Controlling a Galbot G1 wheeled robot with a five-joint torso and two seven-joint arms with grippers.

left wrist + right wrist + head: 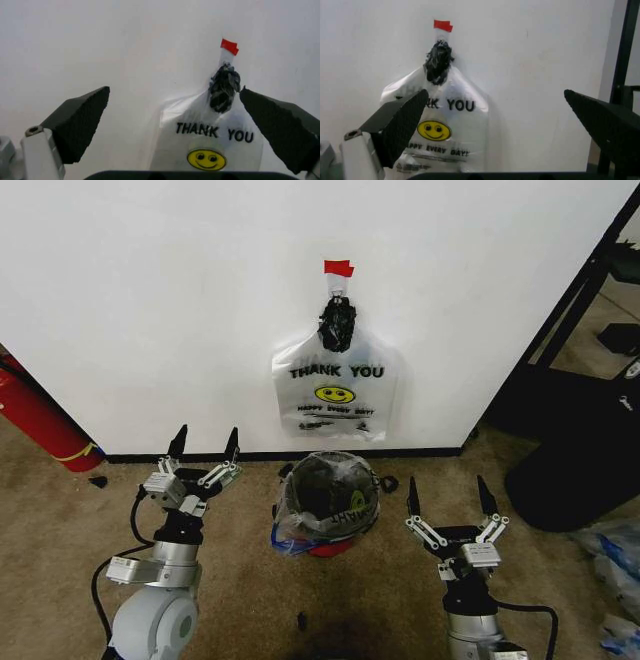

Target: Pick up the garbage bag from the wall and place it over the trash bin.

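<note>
The trash bin (330,548), small, black and red-bottomed, stands on the carpet against the wall (150,300). The garbage bag (297,527), see-through with print and a blue strip, is draped over its rim. Above it, a similar "THANK YOU" smiley bag (335,395) (210,150) (445,123) hangs from red tape by a black knot. My left gripper (207,442) (175,90) is open, left of the bin, pointing at the wall. On the bin's right, my right gripper (447,495) (495,92) is open too. Neither holds anything.
A red cylinder (40,425) leans at the wall on the far left. A big black sack (575,470) and a black frame (590,270) stand at the right, with loose plastic (615,565) near them. A small dark scrap (302,618) lies on the carpet.
</note>
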